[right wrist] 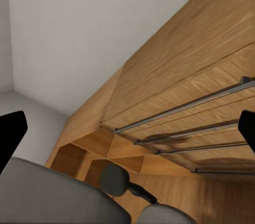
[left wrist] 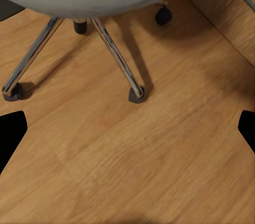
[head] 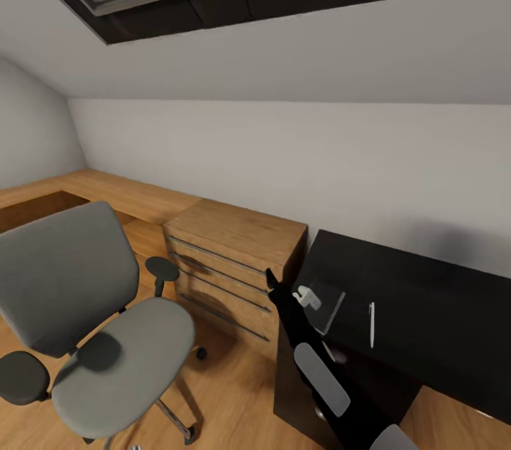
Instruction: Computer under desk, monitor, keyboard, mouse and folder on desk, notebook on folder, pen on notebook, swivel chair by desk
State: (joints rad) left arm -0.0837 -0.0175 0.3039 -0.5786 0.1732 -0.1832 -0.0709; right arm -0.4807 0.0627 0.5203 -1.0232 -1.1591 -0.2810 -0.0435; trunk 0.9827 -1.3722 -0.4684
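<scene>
Swivel chair (head: pixel 92 322) sits on the wood floor (head: pixel 241 407) left of the black table (head: pixel 426 308), seat bare, no folder on it that we can see. Between chair and table stands a light-wood chest of drawers (head: pixel 234 258). On the table corner lies a thin white pen (head: pixel 371 324), beside a grey rectangle that is likely the notebook (head: pixel 328 308), partly hidden by the arm.

Our right arm reaches forward over the table's near edge, right gripper (head: pixel 273 281) pointing at the chest; in the right wrist view its fingertips sit wide apart with nothing between.

The left wrist view looks down at the chair's chrome base (left wrist: pixel 114 54); left gripper spread wide, empty.

We judge the step: chair positioning or stacking. Next move needs the chair rolled closer to the table.
</scene>
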